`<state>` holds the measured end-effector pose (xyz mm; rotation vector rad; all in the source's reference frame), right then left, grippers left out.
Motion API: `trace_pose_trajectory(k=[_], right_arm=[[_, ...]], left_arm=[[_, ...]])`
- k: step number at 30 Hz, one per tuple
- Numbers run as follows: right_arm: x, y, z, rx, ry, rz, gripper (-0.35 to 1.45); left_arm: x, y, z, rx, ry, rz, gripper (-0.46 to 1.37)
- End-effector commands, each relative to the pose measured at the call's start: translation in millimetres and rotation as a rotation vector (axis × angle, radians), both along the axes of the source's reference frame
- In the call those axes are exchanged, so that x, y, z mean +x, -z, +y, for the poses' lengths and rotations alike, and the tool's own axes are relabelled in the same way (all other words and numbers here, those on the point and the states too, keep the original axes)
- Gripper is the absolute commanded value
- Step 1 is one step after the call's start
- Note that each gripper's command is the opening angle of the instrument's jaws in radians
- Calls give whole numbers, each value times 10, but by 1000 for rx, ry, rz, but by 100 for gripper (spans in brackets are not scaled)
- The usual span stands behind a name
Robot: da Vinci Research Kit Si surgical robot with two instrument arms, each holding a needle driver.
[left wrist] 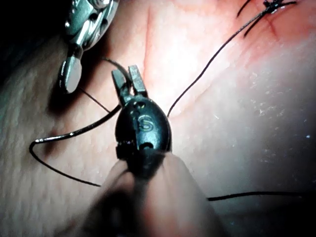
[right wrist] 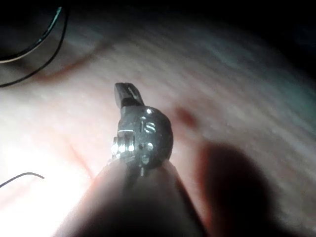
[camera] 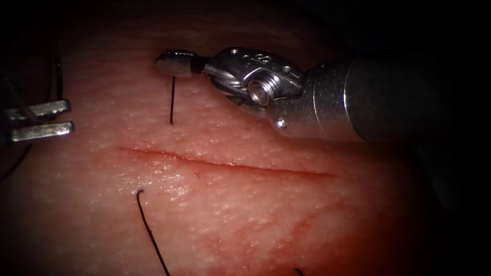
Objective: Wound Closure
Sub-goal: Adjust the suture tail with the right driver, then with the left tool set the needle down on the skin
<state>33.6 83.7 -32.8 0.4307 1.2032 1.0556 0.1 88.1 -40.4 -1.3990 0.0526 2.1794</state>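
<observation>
Near side of the cut (camera: 225, 163), towards its left end: thread (camera: 148, 230) enters the tissue (camera: 307, 225). Far side, same end: it comes out as a straight, taut strand up to the right tool (camera: 176, 64), jaws pinched on it. Left tool (camera: 69, 117) sits at far left, jaws spread, the needle held between them. Needle: the glinting curve by the left tool is it. Our judgement: we keep tension in line with the exit hole, gentle, so the thread doesn't saw the tissue, and watch the loose loops at left for snags.
</observation>
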Motion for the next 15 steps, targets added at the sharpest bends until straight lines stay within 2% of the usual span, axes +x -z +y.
trace_pose_trajectory(k=[1,3,4,10,15], right_arm=[[0,-1,-1,-7,-2,2,84],[0,-3,-4,-37,11,-6,111],[-1,-4,-6,-44,15,-8,115],[-16,-12,-20,-63,38,-13,117],[-44,-8,-29,-62,46,-27,116]], left_arm=[[0,0,0,3,-8,-4,-35],[0,-1,1,2,-8,-4,-35],[0,-2,1,4,-12,-4,-35],[0,-5,7,3,-8,3,-35],[4,-11,19,7,0,12,-35]])
